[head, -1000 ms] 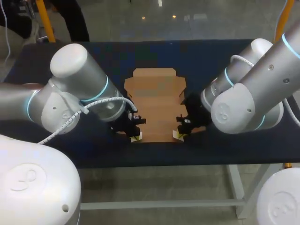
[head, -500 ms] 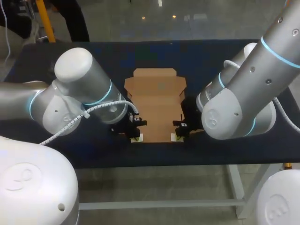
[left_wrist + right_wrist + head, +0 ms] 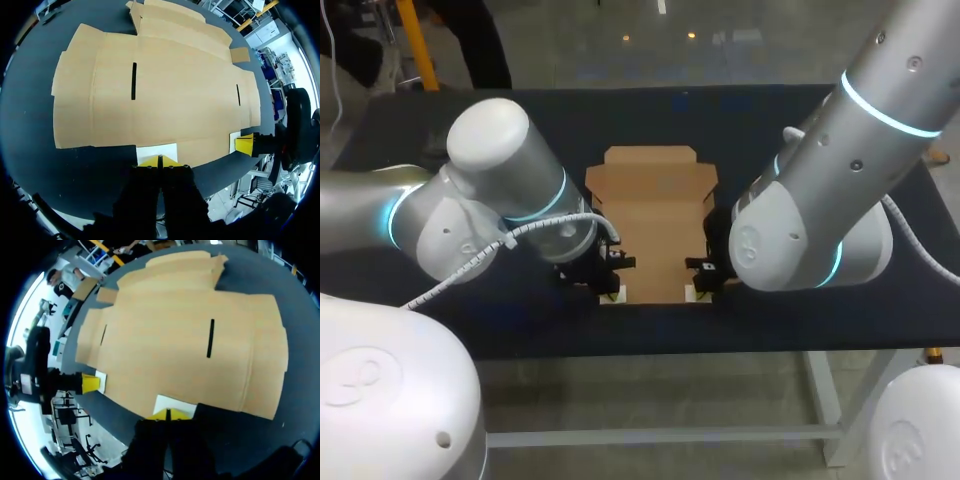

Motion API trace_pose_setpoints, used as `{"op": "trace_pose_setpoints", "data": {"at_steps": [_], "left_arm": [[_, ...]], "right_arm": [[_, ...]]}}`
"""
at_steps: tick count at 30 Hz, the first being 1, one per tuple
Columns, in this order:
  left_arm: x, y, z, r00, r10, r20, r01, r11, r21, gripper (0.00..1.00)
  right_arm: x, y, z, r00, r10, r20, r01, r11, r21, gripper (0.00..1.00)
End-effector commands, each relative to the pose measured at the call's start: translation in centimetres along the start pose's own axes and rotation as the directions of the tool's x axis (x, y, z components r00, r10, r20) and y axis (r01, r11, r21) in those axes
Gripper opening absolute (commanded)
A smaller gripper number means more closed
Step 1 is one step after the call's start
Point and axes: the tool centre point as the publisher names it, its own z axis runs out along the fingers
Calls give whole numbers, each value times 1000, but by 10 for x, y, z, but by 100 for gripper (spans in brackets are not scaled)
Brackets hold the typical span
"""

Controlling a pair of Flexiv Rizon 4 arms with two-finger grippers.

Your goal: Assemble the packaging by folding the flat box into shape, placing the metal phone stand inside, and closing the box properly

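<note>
The left arm [image 3: 480,205] and the right arm [image 3: 825,215] bend in low from the two sides. The left gripper [image 3: 610,292] and the right gripper [image 3: 698,291] point down, each with its yellow tips pressed together.

The dark desk [image 3: 95,170] lies beneath the left hand [image 3: 160,160], and a small white square [image 3: 156,151] of the box's near edge is at the tips of that hand.

Cardboard, not yet folded.
The brown flat box [image 3: 655,225] lies spread open on the dark table [image 3: 720,110], two narrow slots in it, white patches at its near edge.
</note>
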Motion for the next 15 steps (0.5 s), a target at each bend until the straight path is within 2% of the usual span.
{"op": "trace_pose_setpoints", "data": {"at_steps": [1, 15], "left_arm": [[0, -2, -7, 1000, 6, -17, -6, 1000, 5, 0], [7, -29, -57, 991, 28, -127, -23, 999, 40, 0]], "right_arm": [[-13, 4, -13, 997, 2, -75, -3, 1000, -6, 0], [-37, 30, -74, 960, 18, -279, -28, 999, -30, 0]]}}
